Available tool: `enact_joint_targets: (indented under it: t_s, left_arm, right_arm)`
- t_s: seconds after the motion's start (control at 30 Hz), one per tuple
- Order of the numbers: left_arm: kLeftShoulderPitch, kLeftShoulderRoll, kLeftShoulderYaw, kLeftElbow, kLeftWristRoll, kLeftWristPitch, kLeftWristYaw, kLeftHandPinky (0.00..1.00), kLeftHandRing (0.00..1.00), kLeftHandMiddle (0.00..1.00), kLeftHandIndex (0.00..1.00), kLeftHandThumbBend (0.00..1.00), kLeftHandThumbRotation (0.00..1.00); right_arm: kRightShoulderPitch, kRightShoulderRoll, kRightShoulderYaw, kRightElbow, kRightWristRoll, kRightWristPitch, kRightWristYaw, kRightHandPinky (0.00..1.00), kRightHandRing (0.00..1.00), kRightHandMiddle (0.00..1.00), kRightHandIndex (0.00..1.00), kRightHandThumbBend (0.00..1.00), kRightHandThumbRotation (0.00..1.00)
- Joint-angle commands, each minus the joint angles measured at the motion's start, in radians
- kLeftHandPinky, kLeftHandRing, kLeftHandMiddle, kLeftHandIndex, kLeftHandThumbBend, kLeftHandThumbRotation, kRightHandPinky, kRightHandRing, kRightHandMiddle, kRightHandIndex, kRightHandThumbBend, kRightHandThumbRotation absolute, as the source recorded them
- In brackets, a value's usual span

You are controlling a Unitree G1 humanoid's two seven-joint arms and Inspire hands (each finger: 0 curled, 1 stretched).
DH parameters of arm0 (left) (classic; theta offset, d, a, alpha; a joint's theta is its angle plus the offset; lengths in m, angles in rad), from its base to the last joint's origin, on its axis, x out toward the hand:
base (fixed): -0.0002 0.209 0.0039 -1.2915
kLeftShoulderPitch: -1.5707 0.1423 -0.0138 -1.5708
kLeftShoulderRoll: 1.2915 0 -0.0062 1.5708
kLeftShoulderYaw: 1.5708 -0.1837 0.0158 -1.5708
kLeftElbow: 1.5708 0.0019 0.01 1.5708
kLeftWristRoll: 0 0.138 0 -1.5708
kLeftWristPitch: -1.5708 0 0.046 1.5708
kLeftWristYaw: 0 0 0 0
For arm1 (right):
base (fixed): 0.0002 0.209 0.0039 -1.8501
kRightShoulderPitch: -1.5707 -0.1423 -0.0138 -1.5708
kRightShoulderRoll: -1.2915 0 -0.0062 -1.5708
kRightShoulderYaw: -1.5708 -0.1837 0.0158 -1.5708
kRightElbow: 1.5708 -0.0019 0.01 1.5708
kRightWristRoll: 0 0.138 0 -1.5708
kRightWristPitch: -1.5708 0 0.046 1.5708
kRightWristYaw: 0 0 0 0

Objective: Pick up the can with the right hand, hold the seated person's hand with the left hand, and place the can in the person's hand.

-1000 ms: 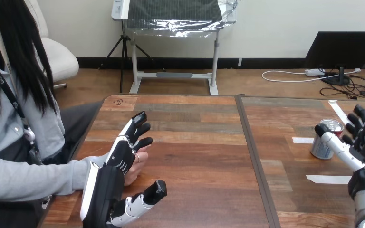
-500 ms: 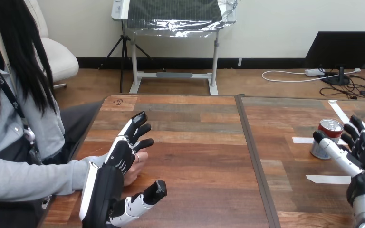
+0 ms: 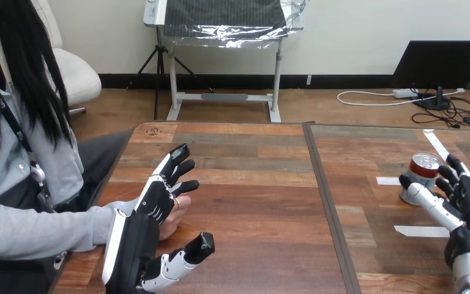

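right hand spread, can between thumb and fingers, lined up to wrap. left hand straight-fingered beside the person's hand, holding still.

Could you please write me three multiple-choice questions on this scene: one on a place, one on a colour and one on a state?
1. Where on the table does the can stand?
A. at its left edge
B. in its middle
C. on its right part

2. What colour are the tape strips?
A. white
B. blue
C. yellow

3. How is the right hand?
A. shut on the can, lifting it
B. open beside the can
C. in a fist at the table's left

Answers:
1 C: the can stands near the table's right edge.
2 A: the strips show white against the wood.
3 B: its fingers are spread, not curled round the can, which stands on the table.
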Motion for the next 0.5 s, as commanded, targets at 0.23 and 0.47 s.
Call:
enact_joint_targets:
  t_s: [0.23, 0.47]
  left_arm:
    - [-0.045, 0.010, -0.004, -0.012, -0.033, -0.025, -0.021, 0.79, 0.88, 0.91, 0.89, 0.98, 0.67]
    - [-0.047, 0.011, -0.006, -0.014, -0.051, -0.024, -0.037, 0.79, 0.88, 0.91, 0.89, 0.98, 0.67]
  right_arm:
    - [-0.102, -0.046, 0.015, 0.013, -0.016, 0.026, -0.002, 0.90, 0.92, 0.92, 0.93, 1.00, 0.34]
    - [-0.105, -0.047, 0.017, 0.020, -0.020, 0.030, -0.006, 0.90, 0.92, 0.91, 0.93, 1.00, 0.35]
